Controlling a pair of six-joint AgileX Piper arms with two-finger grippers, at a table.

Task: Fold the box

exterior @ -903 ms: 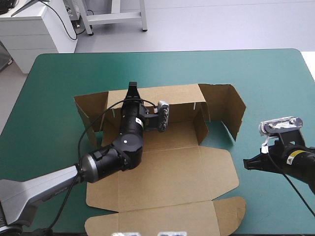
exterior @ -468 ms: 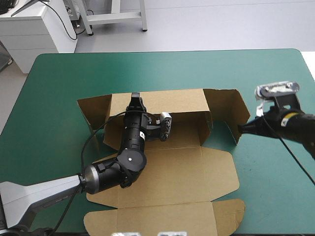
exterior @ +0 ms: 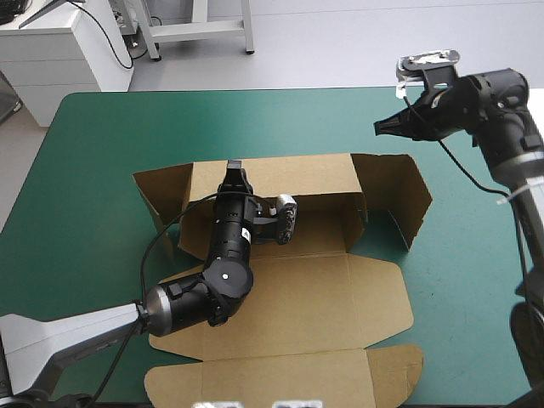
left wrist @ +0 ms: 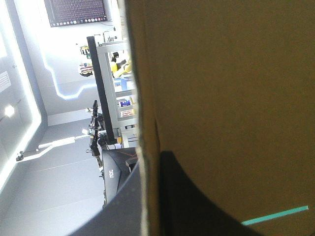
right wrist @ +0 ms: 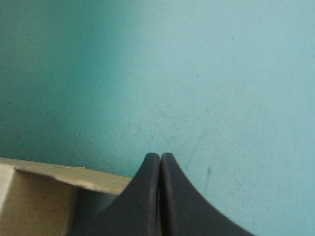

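**Two grippers, one raised wall in hand**

The cut sheet of brown board, the box (exterior: pixel 293 316), lies mid-bench on the teal-green bench (exterior: pixel 93 140). Its rear wall and both end flaps stand up, and its front panels lie flat toward the near edge. The left gripper (exterior: pixel 232 167), with broad black curved fingers, sits at the top edge of the box's rear wall. Its wrist view shows the fingers all but closed with the board's edge between them.

The right gripper (exterior: pixel 380 128) hangs above the bench beyond the box's far right corner. It touches nothing, and its fingers are pressed together into one point.

The step in hand looks like setting the walls. The next move probably calls for the right gripper to descend to the box's right end flap and press it inward while the left steadies the rear wall.

The left arm hides much of the box's floor, and whether any tabs are tucked cannot be told.
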